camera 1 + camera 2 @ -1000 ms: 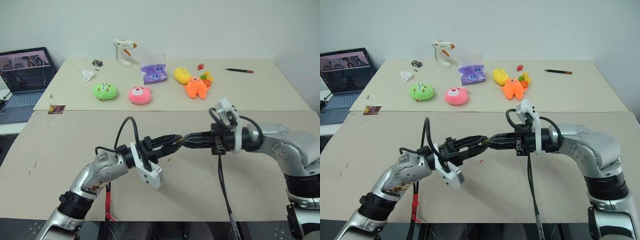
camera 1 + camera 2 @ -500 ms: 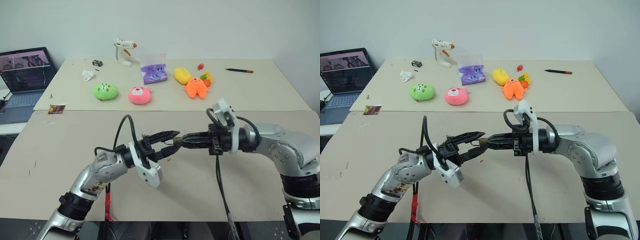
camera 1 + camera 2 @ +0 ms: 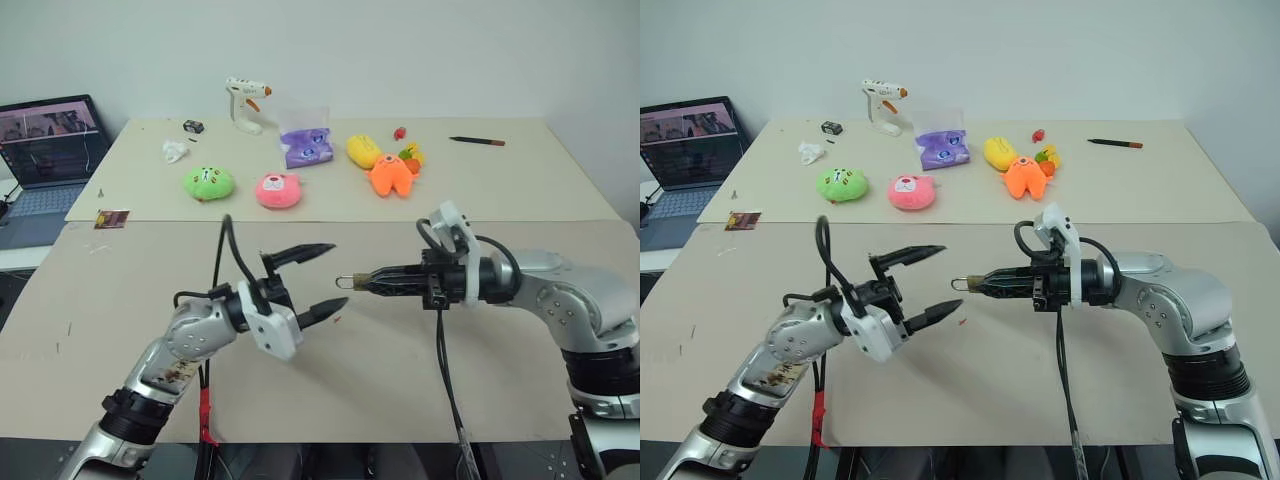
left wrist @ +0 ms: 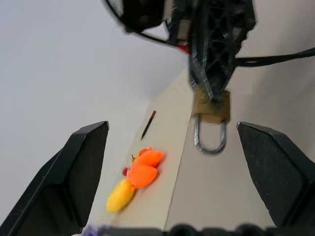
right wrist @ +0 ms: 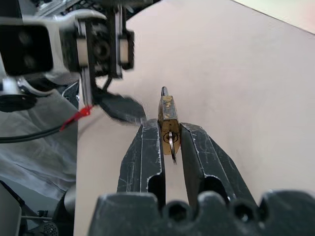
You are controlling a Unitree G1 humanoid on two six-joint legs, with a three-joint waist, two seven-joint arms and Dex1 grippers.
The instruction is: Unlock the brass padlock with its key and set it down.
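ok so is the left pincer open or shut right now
Open. The left pincer has its black fingers spread wide, holding nothing, apart from the brass padlock in the right pincer.

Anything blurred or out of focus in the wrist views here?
Left wrist view: the brass padlock and the right tool holding it look soft, as do the far plush toys. Right wrist view: the padlock is sharp, but the left tool beyond it is smeared.

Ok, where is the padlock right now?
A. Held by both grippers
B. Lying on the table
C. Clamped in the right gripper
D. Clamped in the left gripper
C: the right gripper is shut on the padlock, with the shackle pointing out toward the left gripper, which stands wide open and apart from it.
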